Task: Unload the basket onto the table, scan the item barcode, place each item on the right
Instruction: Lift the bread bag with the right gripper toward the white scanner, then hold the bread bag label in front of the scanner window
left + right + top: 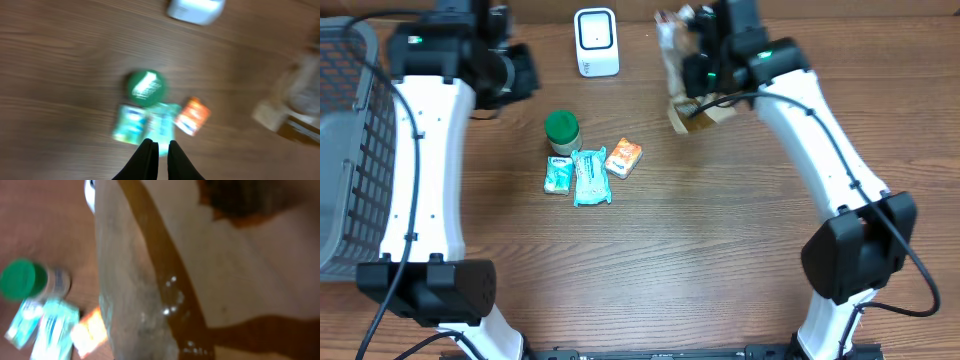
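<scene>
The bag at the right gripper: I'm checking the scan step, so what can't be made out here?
Barcode on the bag: too small overhead; right wrist view is a close blur.
Right gripper fingertips: hidden under its arm overhead.
Teal packets labels: left wrist view motion-blurred.
Basket: cut by the left edge overhead.

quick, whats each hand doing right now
left hand: closed, holding nothing
right hand: closed on the bag
</scene>
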Motion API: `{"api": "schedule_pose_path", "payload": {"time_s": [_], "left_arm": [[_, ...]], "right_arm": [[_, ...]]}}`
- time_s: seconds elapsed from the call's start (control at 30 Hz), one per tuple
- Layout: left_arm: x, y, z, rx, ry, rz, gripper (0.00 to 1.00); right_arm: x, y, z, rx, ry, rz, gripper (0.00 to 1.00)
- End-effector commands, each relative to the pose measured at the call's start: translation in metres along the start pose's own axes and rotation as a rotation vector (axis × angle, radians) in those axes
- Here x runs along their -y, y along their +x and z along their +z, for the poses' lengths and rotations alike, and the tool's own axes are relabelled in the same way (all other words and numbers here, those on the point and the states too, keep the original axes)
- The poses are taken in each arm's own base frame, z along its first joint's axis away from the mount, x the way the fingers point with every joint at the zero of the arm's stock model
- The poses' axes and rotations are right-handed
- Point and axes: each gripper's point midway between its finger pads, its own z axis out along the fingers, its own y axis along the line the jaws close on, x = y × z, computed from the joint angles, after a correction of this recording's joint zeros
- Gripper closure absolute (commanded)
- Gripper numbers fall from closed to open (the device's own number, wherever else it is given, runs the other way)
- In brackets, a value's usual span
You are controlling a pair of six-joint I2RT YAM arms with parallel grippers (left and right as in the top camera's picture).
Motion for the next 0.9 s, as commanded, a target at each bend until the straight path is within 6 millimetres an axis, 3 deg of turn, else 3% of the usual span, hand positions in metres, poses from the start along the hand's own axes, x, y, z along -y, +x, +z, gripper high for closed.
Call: {"api": "schedule_pose_path", "payload": {"time_s": [0.0, 0.17, 0.3, 0.37, 0.43, 0.5, 0.53, 0.63, 0.7, 0.87], "left_arm": [[-0.052, -0.016, -0.004, 0.041, -0.137, -0.050, 0.86], [-0.096, -0.024, -0.008, 0.059, -0.235, -0.122, 0.79], [-0.112, -0.023, -0.008, 0.046, -0.258, -0.154, 0.79], [-0.119, -0.022, -0.008, 0.038, -0.287, -0.161, 0.77], [-0.123, -0.020, -0.008, 0.034, -0.306, -0.162, 0.68], [-0.123, -0.020, -0.008, 0.033, -0.309, -0.162, 0.50], [-0.123, -0.020, -0.008, 0.033, -0.309, -0.163, 0.38], [-0.123, -0.020, -0.008, 0.033, -0.309, -0.162, 0.27], [-0.123, -0.020, -0.008, 0.032, -0.308, -0.161, 0.01], [-0.123, -0.020, -0.008, 0.033, -0.308, -0.161, 0.00]], "right_arm": [[0.001, -0.032, -0.006, 0.142, 0.247, -0.079, 0.96], [-0.014, -0.068, -0.005, 0.313, 0.323, -0.116, 0.96], [-0.054, -0.060, -0.008, 0.280, 0.112, -0.061, 0.96], [-0.080, -0.050, -0.026, 0.225, -0.065, 0.020, 0.96], [-0.102, -0.047, -0.056, 0.190, -0.256, 0.052, 0.96], [-0.126, -0.047, -0.103, 0.173, -0.517, 0.042, 0.96], [-0.135, -0.045, -0.136, 0.164, -0.682, 0.030, 0.96], [-0.136, -0.040, -0.185, 0.152, -0.895, 0.018, 0.96], [-0.131, -0.040, -0.209, 0.159, -0.988, 0.012, 0.96], [-0.117, -0.047, -0.232, 0.211, -1.002, 0.004, 0.96]]}}
